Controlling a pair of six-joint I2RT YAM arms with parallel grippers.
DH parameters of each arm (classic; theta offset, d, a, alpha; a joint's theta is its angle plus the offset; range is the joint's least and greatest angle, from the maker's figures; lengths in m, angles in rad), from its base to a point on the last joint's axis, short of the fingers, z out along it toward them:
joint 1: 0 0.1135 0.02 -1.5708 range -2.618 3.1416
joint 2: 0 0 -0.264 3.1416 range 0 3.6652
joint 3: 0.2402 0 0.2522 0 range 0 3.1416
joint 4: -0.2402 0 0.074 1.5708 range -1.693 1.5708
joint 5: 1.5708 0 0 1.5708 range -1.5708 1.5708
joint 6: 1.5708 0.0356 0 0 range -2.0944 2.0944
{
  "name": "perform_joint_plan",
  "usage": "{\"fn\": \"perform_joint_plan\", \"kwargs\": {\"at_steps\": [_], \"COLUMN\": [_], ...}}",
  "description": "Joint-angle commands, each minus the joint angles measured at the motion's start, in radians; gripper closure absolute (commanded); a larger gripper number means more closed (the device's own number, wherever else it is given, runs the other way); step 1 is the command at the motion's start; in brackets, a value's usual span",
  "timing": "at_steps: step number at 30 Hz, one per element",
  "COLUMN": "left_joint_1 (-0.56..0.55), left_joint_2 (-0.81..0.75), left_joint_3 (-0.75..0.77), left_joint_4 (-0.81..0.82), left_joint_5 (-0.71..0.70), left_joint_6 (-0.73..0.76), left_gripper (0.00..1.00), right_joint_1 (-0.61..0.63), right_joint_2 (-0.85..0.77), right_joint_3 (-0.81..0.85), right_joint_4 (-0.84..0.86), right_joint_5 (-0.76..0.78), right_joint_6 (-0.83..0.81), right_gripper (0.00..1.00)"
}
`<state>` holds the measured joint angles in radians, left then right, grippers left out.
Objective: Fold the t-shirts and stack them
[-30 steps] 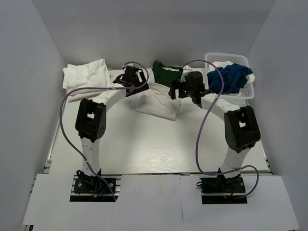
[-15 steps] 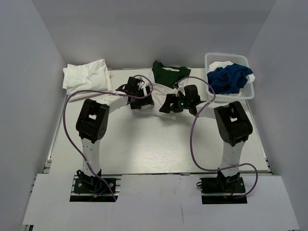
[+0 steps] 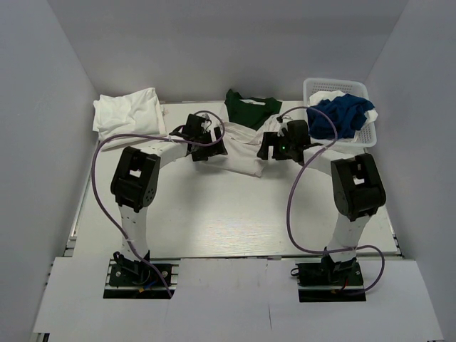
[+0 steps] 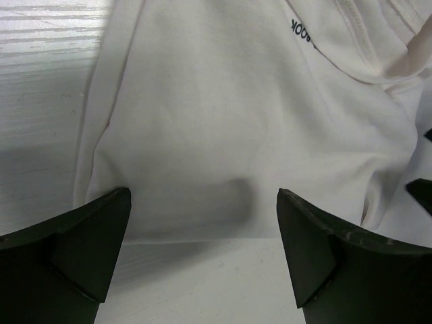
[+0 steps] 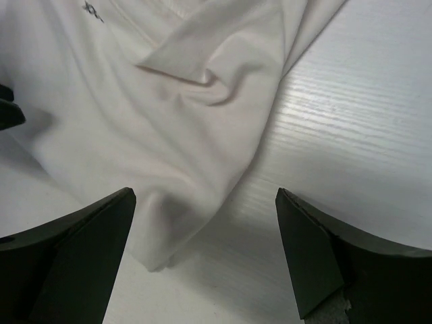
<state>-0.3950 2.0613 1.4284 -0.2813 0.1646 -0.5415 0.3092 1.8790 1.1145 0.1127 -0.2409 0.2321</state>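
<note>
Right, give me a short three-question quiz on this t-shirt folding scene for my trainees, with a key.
1. True or false: the blue t-shirt lies in the basket.
2. The left tool and right tool at the white t-shirt are: A both open; B both shut; C one open, one shut.
3. What colour is the far t-shirt behind the white t-shirt?
Key: 1 true; 2 A; 3 dark green.
</note>
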Motion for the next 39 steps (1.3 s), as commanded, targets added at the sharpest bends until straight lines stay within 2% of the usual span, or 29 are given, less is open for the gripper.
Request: {"fn": "perform_joint_plan", "kwargs": {"at_steps": [1,6,10,12,14,17,22,24,26,28,31,32,33,34,35,37,39], "left_joint_1": [-0.002,-0.013,-0.022,-0.01,0.001,0.03,0.068,0.068,0.068,0.068,0.068,0.068,0.068,0.058,0.058,0.048,0.048], "left_joint_2": [0.011,-0.113,-0.231,-0.274,-0.32,-0.307,-0.175,-0.147,-0.126,-0.125,-0.112,-0.112,-0.101,-0.092,-0.092,-0.081,-0.081], "left_joint_3": [-0.052,-0.077,-0.16,-0.198,-0.265,-0.292,-0.252,-0.232,-0.232,-0.232,-0.243,-0.243,-0.243,-0.243,-0.243,-0.243,-0.243], "left_joint_4": [-0.079,-0.082,-0.096,-0.105,-0.105,-0.104,-0.098,-0.087,-0.075,-0.044,-0.012,-0.012,-0.003,-0.002,-0.002,-0.002,-0.002], "left_joint_5": [0.012,0.03,-0.04,-0.124,-0.137,-0.197,-0.097,-0.083,-0.057,-0.046,-0.022,-0.007,0.019,0.019,0.029,0.019,0.006], "left_joint_6": [0.029,0.038,-0.003,-0.012,-0.028,-0.049,-0.049,-0.04,-0.029,-0.02,-0.02,-0.02,-0.009,-0.009,-0.009,-0.009,-0.009], "left_gripper": [0.0,0.0,0.0,0.0,0.0,0.0,0.0,0.06,0.22,0.3,0.41,0.48,0.51,0.55,0.78,0.97,1.0], "right_joint_1": [0.001,0.016,0.04,0.054,0.068,0.09,0.12,0.133,0.137,0.142,0.146,0.149,0.151,0.151,0.153,0.154,0.156], "right_joint_2": [-0.122,-0.202,-0.204,-0.202,-0.204,-0.186,-0.133,-0.112,-0.092,-0.077,-0.051,-0.046,-0.04,-0.04,-0.043,-0.047,-0.07], "right_joint_3": [0.001,-0.071,-0.103,-0.145,-0.18,-0.209,-0.202,-0.199,-0.194,-0.186,-0.173,-0.171,-0.168,-0.17,-0.17,-0.177,-0.197], "right_joint_4": [-0.025,-0.005,-0.048,-0.042,-0.03,-0.024,-0.036,-0.042,-0.047,-0.045,-0.05,-0.053,-0.05,-0.051,-0.053,-0.056,-0.056], "right_joint_5": [0.058,0.01,-0.017,-0.014,-0.009,-0.006,0.034,0.058,0.069,0.094,0.117,0.115,0.117,0.12,0.12,0.121,0.115], "right_joint_6": [-0.074,-0.045,0.05,0.076,0.095,0.108,0.107,0.108,0.107,0.107,0.11,0.11,0.113,0.115,0.118,0.119,0.122], "right_gripper": [0.1,0.1,0.1,0.1,0.1,0.1,0.1,0.11,0.17,0.24,0.44,0.52,0.67,0.73,0.83,0.92,1.0]}}
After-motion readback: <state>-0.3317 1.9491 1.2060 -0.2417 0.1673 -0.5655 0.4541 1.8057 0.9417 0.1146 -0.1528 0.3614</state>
